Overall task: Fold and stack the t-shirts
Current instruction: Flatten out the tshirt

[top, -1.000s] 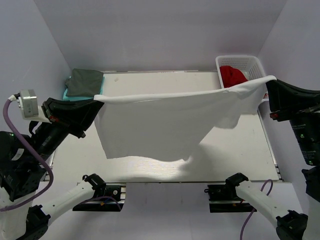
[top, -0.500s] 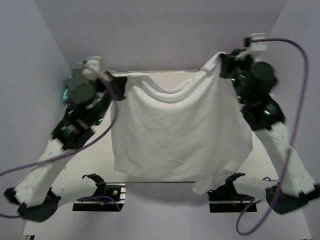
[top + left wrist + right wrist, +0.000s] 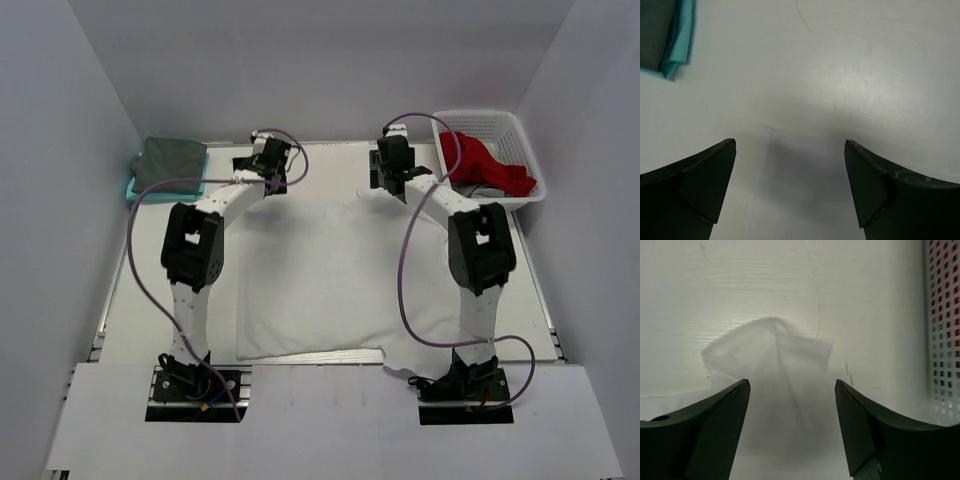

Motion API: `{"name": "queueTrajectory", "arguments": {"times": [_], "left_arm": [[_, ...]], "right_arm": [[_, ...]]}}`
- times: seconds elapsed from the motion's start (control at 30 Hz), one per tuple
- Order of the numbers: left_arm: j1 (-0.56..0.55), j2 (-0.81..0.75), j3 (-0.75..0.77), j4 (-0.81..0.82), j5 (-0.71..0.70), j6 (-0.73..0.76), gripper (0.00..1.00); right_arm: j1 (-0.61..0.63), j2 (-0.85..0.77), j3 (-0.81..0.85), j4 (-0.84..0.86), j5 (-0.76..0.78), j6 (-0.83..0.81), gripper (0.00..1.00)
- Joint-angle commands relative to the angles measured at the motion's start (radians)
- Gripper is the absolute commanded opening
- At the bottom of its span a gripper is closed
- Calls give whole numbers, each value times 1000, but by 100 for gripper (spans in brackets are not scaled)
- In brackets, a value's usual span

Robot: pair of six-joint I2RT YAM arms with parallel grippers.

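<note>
The left gripper (image 3: pixel 790 145) stands with its jaws spread wide, gripping nothing, over the far edge of the white t-shirt. The right gripper (image 3: pixel 792 385) is also parted and grips nothing; beneath it the far right corner of the white t-shirt (image 3: pixel 772 360) humps up in a soft peak. The rest of that shirt lies spread flat mid-table between the arms. At the far left corner, a folded dark grey-green t-shirt (image 3: pixel 170 160) rests on a teal one (image 3: pixel 133 189). Red cloth (image 3: pixel 488 165) sits in the white lattice basket (image 3: pixel 480 117) at far right.

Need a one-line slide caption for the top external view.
Open left hand and open right hand poised at the far edge of the white cloth t-shirt spread on the table.
</note>
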Motion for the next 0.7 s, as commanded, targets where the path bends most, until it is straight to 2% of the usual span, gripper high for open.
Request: {"name": "queueTrajectory", "arguments": {"times": [0.0,0.07,0.17,0.27,0.43,0.67], "left_arm": [[58,82,286,-168,-20,-35,99],[58,93,307,-168,28,-35,99],[58,38,235,-124,112,-35,99],[58,-48,85,-38,223,-35,99],[38,-111,-109,-36,259,-116,99],[47,-177,-337,54,338,-164,99]], "right_arm": [[-4,25,143,-75,42,35,77],[-3,-9,102,-62,42,23,90],[-6,-98,-7,-25,-35,26,90],[-3,-181,-119,-20,-111,57,90],[-1,-261,-288,-31,-216,120,90],[-3,-279,-446,-40,-213,176,90]]}}
